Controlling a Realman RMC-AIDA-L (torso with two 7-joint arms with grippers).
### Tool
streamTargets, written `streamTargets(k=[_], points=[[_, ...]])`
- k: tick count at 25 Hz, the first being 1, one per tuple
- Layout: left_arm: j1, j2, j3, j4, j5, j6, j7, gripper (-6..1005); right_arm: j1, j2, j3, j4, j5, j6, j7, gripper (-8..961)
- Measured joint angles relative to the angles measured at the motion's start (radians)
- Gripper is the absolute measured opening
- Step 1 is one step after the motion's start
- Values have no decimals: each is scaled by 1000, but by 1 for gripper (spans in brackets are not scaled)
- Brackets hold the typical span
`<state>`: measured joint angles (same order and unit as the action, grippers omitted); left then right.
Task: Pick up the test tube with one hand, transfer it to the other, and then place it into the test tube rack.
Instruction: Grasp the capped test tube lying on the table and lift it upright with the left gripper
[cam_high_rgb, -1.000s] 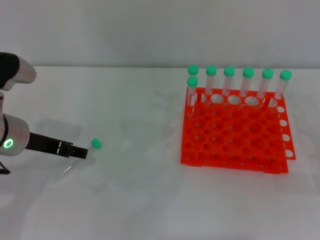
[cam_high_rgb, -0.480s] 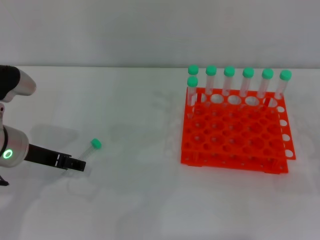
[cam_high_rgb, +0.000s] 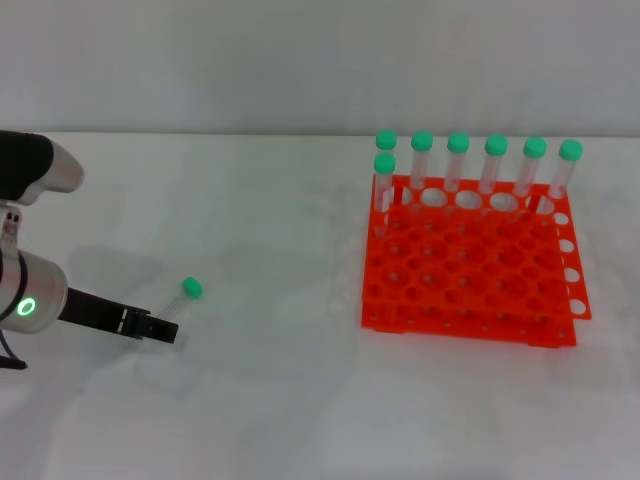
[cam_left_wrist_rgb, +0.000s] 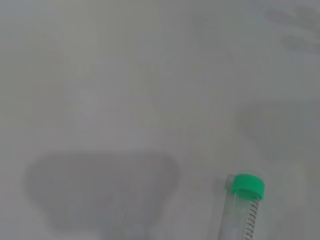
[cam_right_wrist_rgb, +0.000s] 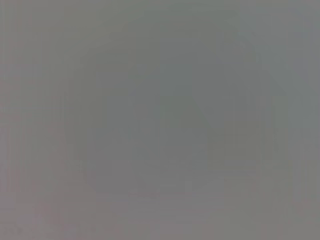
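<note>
The test tube (cam_high_rgb: 184, 295) lies on the white table at the left, its green cap pointing away from me. It also shows in the left wrist view (cam_left_wrist_rgb: 243, 212), lying flat with its cap (cam_left_wrist_rgb: 247, 185) up. My left gripper (cam_high_rgb: 160, 329), black on a white-and-silver arm with a green light, is low over the table at the tube's tapered end, which it hides. The orange test tube rack (cam_high_rgb: 470, 275) stands at the right with several green-capped tubes (cam_high_rgb: 458, 165) upright in its back row. My right gripper is out of view; its wrist view shows only plain grey.
The table's far edge meets a grey wall behind the rack. The left arm's elbow (cam_high_rgb: 35, 165) hangs over the table's left side. White tabletop lies between the tube and the rack.
My left gripper has moved down toward the table, now covering the tube's lower end. The tube and rack have not moved.
</note>
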<state>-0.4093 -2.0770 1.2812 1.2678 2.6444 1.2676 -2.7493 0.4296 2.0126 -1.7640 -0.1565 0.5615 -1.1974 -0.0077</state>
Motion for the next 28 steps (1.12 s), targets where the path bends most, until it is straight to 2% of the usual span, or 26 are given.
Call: streamTargets(k=[20,28], points=[[0,1,-5,-12,10,10,-10,880,0,0,-1,-5,0,-2,0,886],[-8,1,-4,-22,32,8,-16,778,0,0,-4,-9,0,-2,0,886]])
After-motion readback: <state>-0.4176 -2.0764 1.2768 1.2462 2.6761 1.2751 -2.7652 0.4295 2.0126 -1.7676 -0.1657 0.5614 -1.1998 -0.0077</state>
